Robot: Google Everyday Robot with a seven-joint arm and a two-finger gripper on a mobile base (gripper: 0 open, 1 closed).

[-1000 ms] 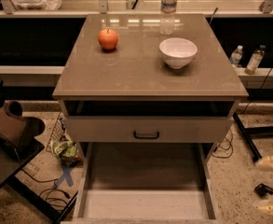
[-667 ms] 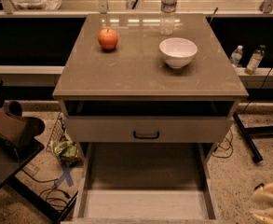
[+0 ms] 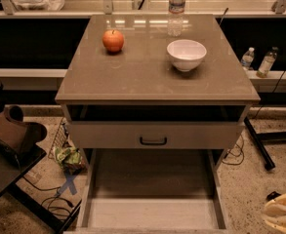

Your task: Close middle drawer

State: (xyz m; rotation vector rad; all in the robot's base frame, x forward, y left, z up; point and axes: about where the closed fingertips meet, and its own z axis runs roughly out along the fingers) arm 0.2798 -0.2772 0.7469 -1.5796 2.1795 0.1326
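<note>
Watching the gripper (image 3: 282, 213), I am seeing it sitting low in the right corner of the view, off to the side of the middle drawer (image 3: 152, 212) and not touching it. A second ago it was reaching higher along that right edge, so it is dropping. It is shut. The drawer is standing pulled fully out beneath the handled drawer front (image 3: 108, 135), unmoved, so I am judging the push not yet begun.

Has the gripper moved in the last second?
Yes: the gripper, lower right, has dropped toward the bottom edge, farther from the black floor bar.
</note>
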